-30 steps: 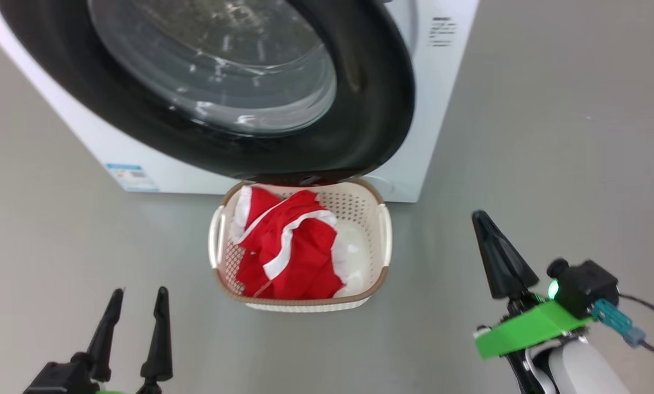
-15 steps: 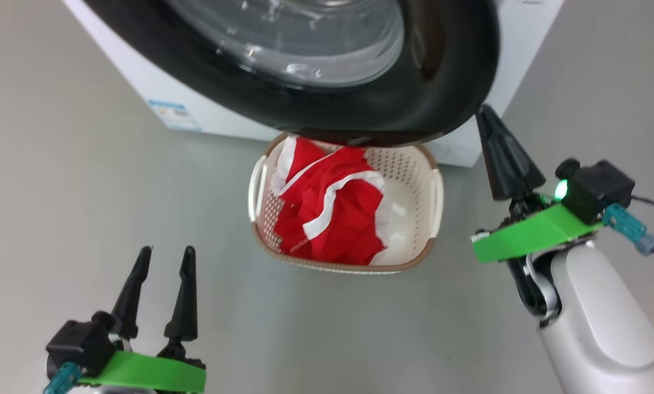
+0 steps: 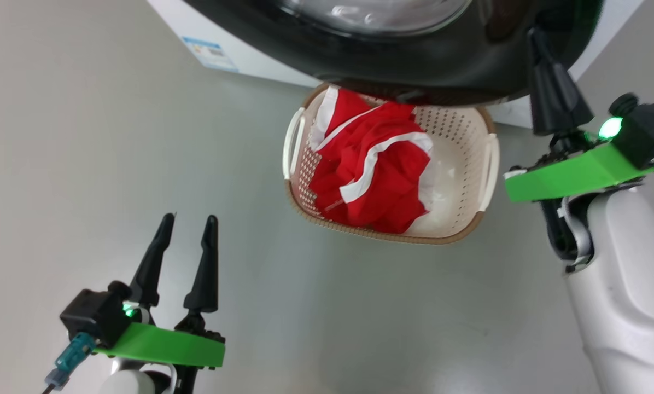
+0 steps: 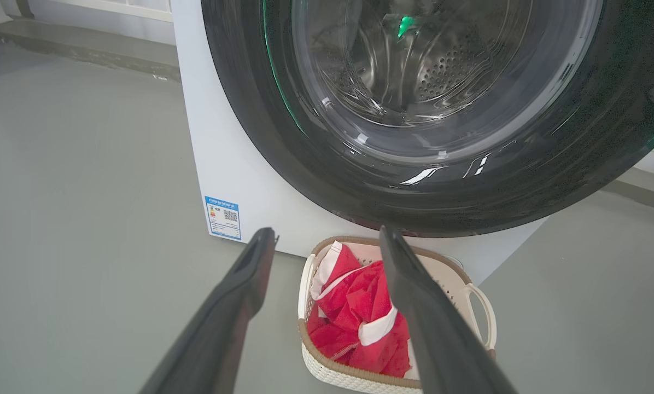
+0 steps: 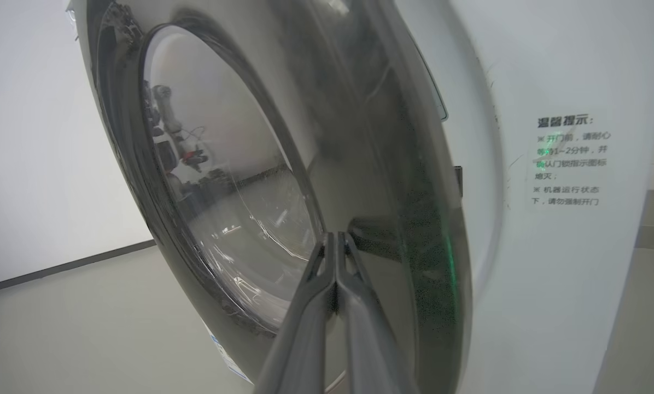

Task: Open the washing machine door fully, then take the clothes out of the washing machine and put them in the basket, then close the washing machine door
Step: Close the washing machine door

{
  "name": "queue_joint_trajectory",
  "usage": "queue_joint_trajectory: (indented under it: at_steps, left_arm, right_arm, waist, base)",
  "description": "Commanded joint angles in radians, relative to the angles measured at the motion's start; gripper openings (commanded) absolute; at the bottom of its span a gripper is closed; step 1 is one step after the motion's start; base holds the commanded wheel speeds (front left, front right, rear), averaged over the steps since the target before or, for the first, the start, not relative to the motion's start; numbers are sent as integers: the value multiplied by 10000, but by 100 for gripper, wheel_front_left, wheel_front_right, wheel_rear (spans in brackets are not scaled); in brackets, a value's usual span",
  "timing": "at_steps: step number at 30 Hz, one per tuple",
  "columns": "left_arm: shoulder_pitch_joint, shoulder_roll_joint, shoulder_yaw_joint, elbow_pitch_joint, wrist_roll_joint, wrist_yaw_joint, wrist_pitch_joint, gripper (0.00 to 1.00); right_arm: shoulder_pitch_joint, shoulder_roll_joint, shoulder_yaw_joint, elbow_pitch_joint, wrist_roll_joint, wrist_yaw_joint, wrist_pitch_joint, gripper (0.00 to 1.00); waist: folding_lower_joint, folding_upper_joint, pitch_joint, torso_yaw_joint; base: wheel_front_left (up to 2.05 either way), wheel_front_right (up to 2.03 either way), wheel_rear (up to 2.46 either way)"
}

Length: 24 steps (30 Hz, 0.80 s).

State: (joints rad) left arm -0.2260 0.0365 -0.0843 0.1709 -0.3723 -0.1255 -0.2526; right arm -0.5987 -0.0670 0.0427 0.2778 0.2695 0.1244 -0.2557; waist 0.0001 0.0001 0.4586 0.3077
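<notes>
On the smooth grey floor (image 3: 86, 137) the basket (image 3: 458, 142) stands just in front of the washing machine (image 4: 217, 137), its far end tucked under the door (image 4: 524, 186). It is a rounded rectangle of cream plastic, pierced with small holes, with a brown woven rim and a looped handle on each side. The clothes (image 3: 371, 164) lie crumpled inside it, soft red cloth with white bands, heaped toward the left side.

The door is a broad, glossy black ring around a bulging clear glass bowl, and the perforated steel drum (image 4: 447, 71) shows through the glass. A small blue label (image 4: 222, 217) sits low on the white front.

The left gripper (image 3: 190, 219) hangs over bare floor, well apart from the basket, its long dark fingers spread. The right gripper (image 5: 335, 241) has its fingers pressed together, with the tips close to the door's black rim. I cannot tell whether they touch it.
</notes>
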Motion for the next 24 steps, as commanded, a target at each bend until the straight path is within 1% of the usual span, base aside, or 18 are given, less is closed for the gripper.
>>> queue_joint_trajectory:
  at_steps: [1, 13, 16, 24]
  left_arm:
    - [-146, 138, 281, -193, -26, -52, -91, 100]
    - [-396, 138, -198, -372, -399, -52, -91, 100]
    - [-376, 138, -316, -398, -502, -52, -91, 100]
    - [-428, 137, -499, -385, -681, -52, -91, 100]
  right_arm:
    - [-221, 66, 113, -278, -155, 63, -61, 0]
    - [-1263, -217, -915, -424, -213, 63, -61, 0]
    - [-1517, -170, -1228, -423, -15, 63, -61, 0]
    - [-2100, -70, -1651, -445, 119, 63, -61, 0]
  waist:
    - [-1, -1, 311, 302]
    - [-1, -1, 887, 992]
    - [-1, -1, 971, 1129]
    - [-1, -1, 1149, 1309]
  base:
    - [0, 0, 0]
    - [0, 0, 0]
    - [0, 0, 0]
    - [0, 0, 0]
